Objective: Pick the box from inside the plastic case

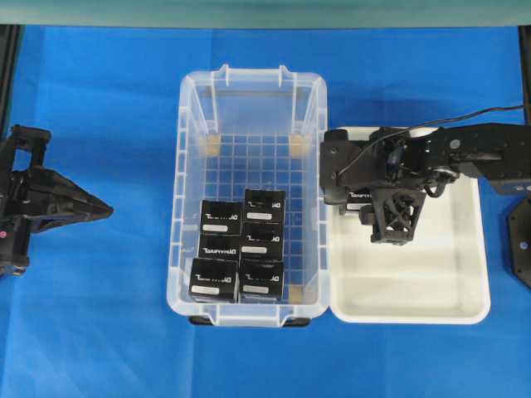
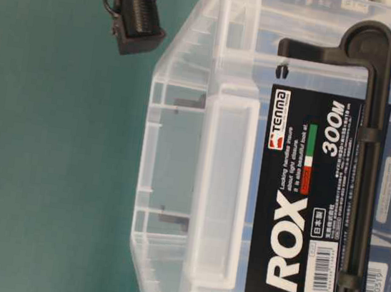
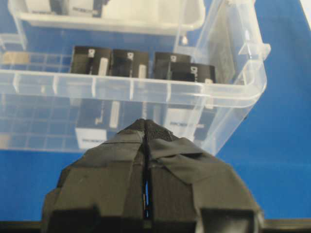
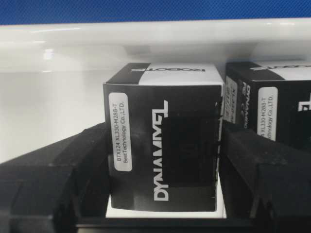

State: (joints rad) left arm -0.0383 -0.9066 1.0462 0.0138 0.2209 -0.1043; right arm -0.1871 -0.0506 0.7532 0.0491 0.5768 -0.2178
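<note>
The right arm is stretched in from the right edge of the overhead view, over the far left part of the shallow white tray (image 1: 465, 282), with its wrist bent downward. The right gripper (image 4: 163, 145) is clamped on a box (image 4: 163, 141): in its wrist view the two dark pads are pressed against the box's left and right faces. The held box is thus found between the fingers, inside the tray, close to the tray's white wall. It is held upright; its white lettering is seen running bottom to top on the face turned toward the camera, and the white label strip is set vertically beside the left edge. A second box (image 4: 272, 104) is seen just to its right in the tray.

The left arm is kept at the left edge of the table, its gripper (image 3: 146, 131) pointed toward the plastic case (image 1: 189, 191), well apart from it. Its fingers are pressed together with nothing between them.

Six more boxes (image 1: 241, 245) are seen in the near half of the case, packed in two columns of three, lettering upward.
</note>
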